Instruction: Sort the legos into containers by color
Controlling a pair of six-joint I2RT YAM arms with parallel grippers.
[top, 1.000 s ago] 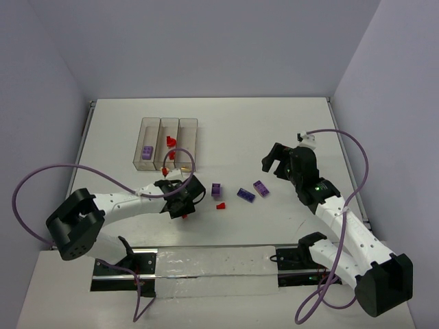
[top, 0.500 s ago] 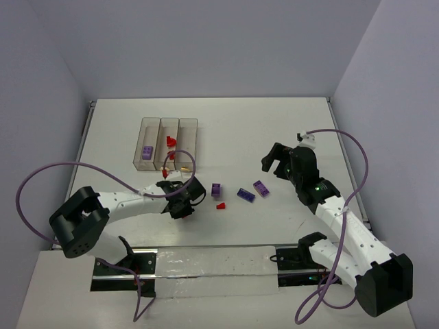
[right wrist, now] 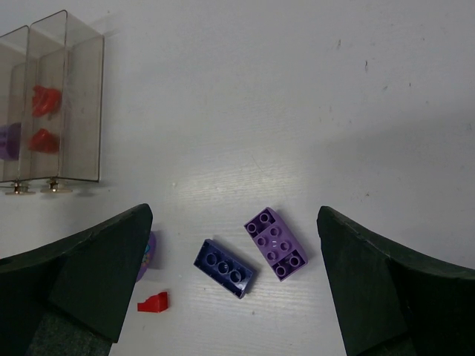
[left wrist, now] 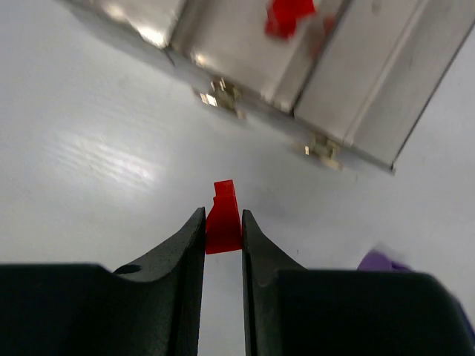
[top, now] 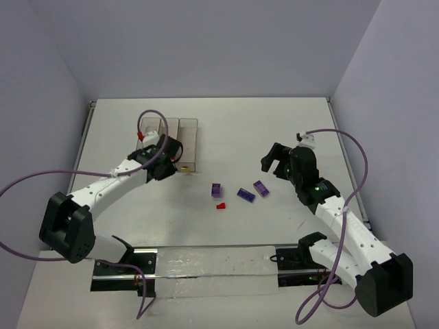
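My left gripper is shut on a red wedge brick and holds it above the table just short of the near end of the containers; another red brick lies in the middle bin. In the top view this gripper covers the containers' near end. My right gripper is open and empty, above a dark purple brick, a light purple brick and a red wedge. From above it is right of those bricks.
A third purple brick lies left of the dark one, with the loose red wedge in front of it. Brass fittings are fixed to the containers' near end. The right wrist view shows red bricks in the bins.
My left gripper, shut on the red brick, has risen from the table's front centre and swung back-left to the containers' near end. The right arm has not moved.
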